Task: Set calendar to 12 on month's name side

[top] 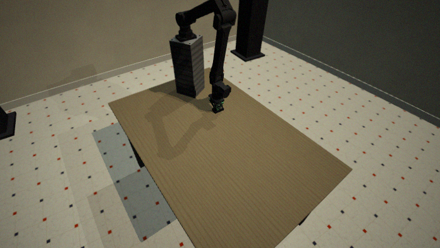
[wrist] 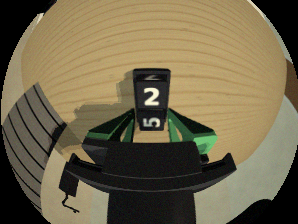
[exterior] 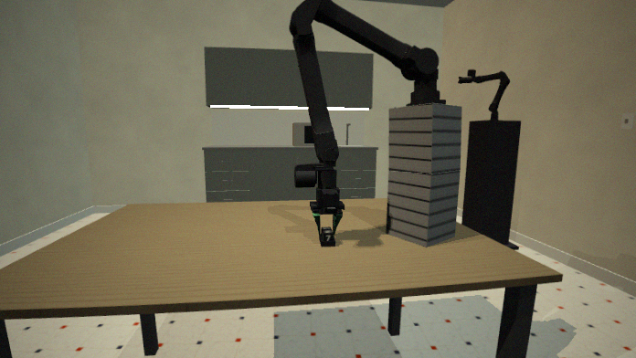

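"Where's the calendar [top: 217, 110] [exterior: 327, 239] [wrist: 152, 97]?"

"It's sitting on the surface [top: 240, 158] [exterior: 206, 256] [wrist: 215, 50], right below the hand [top: 217, 107] [exterior: 327, 234] [wrist: 151, 112]. The wrist view is showing an upright 2 and a sideways 5."

"And the hand?"

"It's standing about half open, gripping nothing, its fingers flanking the calendar. Whether they're touching it, I can't tell."

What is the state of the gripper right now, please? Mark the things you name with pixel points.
Pincer [top: 217, 108] [exterior: 327, 234] [wrist: 151, 111]: partly open, its fingers at either side of the small black calendar with white digits [top: 218, 111] [exterior: 327, 238] [wrist: 151, 96], apparently holding nothing.
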`<state>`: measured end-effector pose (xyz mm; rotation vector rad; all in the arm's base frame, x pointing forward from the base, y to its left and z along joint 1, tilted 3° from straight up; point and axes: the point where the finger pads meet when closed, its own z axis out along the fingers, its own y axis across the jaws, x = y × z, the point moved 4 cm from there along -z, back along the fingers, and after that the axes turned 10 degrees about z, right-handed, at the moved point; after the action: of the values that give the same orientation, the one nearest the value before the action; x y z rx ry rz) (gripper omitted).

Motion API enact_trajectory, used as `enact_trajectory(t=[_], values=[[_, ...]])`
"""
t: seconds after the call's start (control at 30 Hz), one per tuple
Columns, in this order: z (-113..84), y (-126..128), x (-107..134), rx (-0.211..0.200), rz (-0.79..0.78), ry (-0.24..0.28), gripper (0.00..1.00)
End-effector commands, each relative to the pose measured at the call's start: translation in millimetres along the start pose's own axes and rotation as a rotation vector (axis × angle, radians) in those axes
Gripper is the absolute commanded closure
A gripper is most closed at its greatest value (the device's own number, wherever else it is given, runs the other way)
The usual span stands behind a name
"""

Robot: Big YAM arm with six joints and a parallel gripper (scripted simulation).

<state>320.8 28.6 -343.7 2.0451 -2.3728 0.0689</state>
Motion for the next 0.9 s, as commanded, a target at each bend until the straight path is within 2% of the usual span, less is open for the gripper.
enact_trajectory(t=[0.0,0.5,0.53,0.87], values=[[-2.3,-4.2,4.0,0.009,0.006,-0.007,0.56],[-2.3,-4.2,4.0,0.009,0.006,-0.007,0.56],[-2.3,-4.2,4.0,0.009,0.006,-0.007,0.75],[-2.3,-4.2,4.0,0.009,0.007,-0.007,0.75]])
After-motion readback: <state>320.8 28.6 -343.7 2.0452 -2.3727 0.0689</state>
